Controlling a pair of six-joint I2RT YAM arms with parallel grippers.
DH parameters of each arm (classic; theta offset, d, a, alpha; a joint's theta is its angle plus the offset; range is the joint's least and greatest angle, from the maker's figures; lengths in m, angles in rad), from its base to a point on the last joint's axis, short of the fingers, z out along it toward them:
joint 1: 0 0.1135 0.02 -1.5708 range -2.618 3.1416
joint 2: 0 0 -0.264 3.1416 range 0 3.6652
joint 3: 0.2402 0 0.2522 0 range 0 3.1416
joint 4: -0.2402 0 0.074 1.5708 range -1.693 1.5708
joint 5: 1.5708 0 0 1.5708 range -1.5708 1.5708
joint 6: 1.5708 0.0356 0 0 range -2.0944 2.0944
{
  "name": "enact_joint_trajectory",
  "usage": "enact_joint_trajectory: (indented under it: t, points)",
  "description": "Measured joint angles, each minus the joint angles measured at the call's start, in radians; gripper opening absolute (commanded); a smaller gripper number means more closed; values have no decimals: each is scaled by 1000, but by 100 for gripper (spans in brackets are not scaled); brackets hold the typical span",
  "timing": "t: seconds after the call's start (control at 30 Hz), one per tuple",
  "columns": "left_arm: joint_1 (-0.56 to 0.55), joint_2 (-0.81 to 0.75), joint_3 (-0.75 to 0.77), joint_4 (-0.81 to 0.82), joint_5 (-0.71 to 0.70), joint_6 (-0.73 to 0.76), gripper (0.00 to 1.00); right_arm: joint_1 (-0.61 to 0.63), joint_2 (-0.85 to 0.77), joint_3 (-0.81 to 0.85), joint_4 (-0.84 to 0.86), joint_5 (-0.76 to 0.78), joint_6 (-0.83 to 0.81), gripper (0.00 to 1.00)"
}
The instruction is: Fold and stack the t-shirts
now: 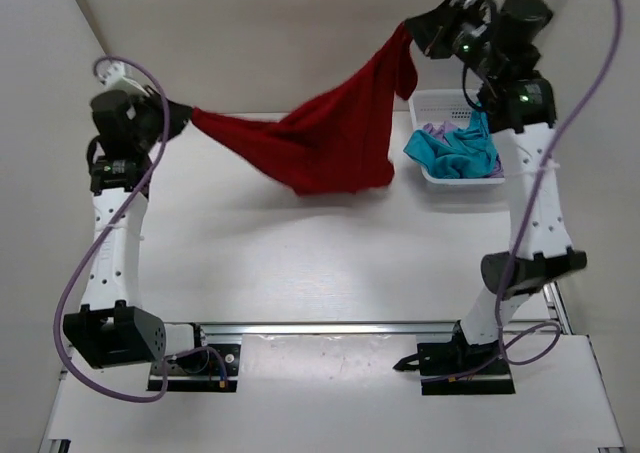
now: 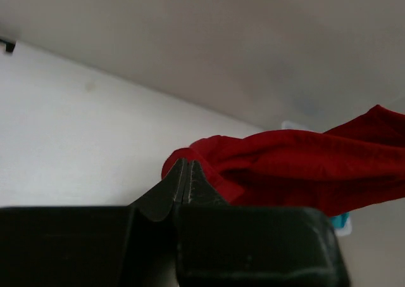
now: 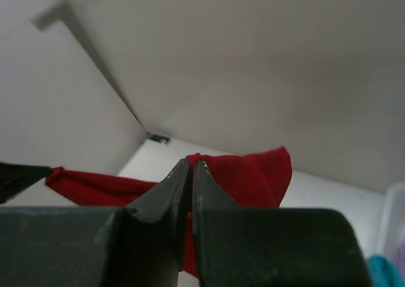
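Note:
A deep red t-shirt [image 1: 330, 138] hangs in the air, stretched between both arms and sagging in the middle above the table. My left gripper [image 1: 188, 116] is shut on its left corner, and the left wrist view shows red cloth [image 2: 297, 166] bunched at the closed fingertips [image 2: 185, 165]. High at the back right, my right gripper [image 1: 410, 31] is shut on the shirt's other end, with red cloth [image 3: 253, 176] behind its closed tips [image 3: 191, 165]. A teal-blue t-shirt [image 1: 455, 153] and a pale lavender t-shirt [image 1: 438, 130] lie crumpled in the basket.
A white mesh basket [image 1: 440, 101] stands at the table's back right, under the right arm. The white table [image 1: 300, 263] spreads below the hanging shirt. A pale wall runs close behind, and purple cables loop beside both arms.

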Motion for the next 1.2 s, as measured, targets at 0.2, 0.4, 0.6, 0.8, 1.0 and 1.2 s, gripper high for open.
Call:
enact_joint_trajectory:
  t: [0.2,0.4,0.6,0.8,1.0,1.2]
  points:
    - [96,16,161,58,119,-84,0,29,-420,-415,135,-6,0,0]
    - [126,161,254,72,193,-119,0,210,-843,-1169,203,138,-2,0]
    - [81,448,425,-29,131,-58,0,285,-879,-1695,126,233,46,0]
    - [-93,660,611,-197,-55,80,0,241,-893,-1860,58,233,85,0]
    - [-240,658,769,-273,-143,149,0,221,-910,-1817,107,239,79,0]
    - [-188,398,622,-274,-147,151,0,222,-909,-1783,138,243,76,0]
